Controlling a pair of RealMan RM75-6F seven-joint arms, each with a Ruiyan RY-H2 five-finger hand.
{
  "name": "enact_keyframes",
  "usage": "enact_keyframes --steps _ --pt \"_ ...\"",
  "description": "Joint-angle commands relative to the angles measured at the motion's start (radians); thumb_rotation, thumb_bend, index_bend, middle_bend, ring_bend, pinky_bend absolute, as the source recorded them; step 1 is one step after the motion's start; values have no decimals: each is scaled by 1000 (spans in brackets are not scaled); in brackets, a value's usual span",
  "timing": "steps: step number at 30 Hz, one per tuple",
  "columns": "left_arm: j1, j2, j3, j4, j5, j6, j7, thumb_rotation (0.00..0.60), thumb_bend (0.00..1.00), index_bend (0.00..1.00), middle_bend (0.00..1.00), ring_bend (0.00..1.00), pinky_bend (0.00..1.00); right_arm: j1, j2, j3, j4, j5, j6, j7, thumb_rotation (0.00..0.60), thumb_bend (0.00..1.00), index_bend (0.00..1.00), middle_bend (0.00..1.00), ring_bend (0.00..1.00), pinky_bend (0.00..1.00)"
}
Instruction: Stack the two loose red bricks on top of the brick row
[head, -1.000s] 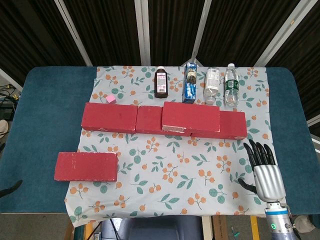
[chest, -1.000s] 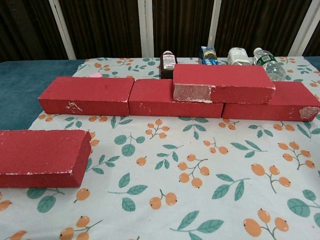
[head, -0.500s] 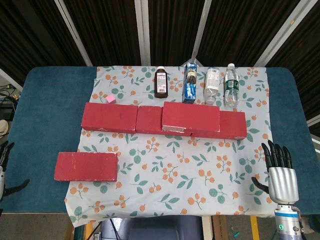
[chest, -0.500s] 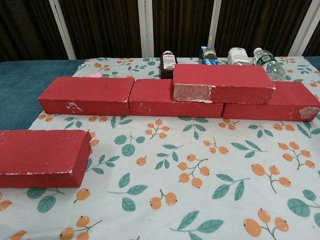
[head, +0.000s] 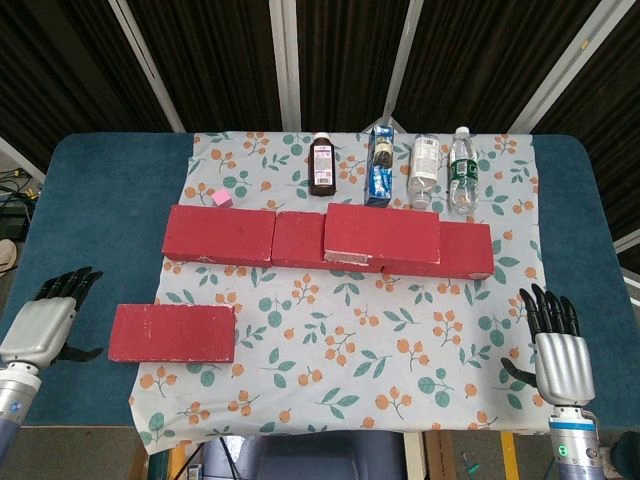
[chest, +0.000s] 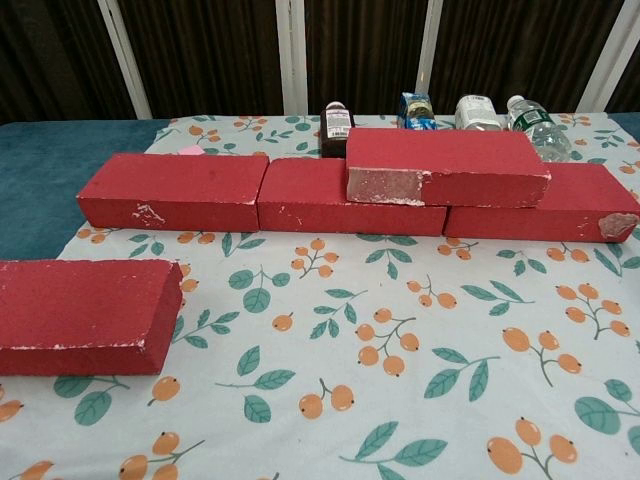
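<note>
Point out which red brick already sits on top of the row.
The stacked brick, right of centre, bridging the row's middle and right bricks. The loose brick lies alone on the cloth, near the left hand.

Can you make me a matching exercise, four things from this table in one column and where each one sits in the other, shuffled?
Things:
1. loose brick
2. stacked brick
3. pink cube
4. brown bottle

Places:
A. on top of the brick row
B. back edge, left of the blue carton
C. near left, alone on the cloth
D. just behind the row's left end

Pairs: 1-C, 2-A, 3-D, 4-B
</note>
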Motion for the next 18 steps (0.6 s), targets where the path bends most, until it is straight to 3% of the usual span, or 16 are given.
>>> enact_keyframes --steps 1,6,10,18 --pt "-139 -5 -22 -59 -194 -27 180 600 0 0 0 0 0 -1 -2 3 -3 5 -10 -7 600 150 0 0 0 0" --pt "-241 -52 -3 -99 -338 -10 304 600 0 0 0 0 0 -1 -7 9 -5 12 -27 -16 600 149 0 0 0 0" --pt "-291 -89 22 -111 -383 25 395 600 0 0 0 0 0 -2 -8 14 -5 16 -35 -15 600 150 0 0 0 0" --pt "-357 -163 54 -114 -483 57 461 600 0 0 0 0 0 -5 -2 22 -10 33 -50 -20 600 151 0 0 0 0"
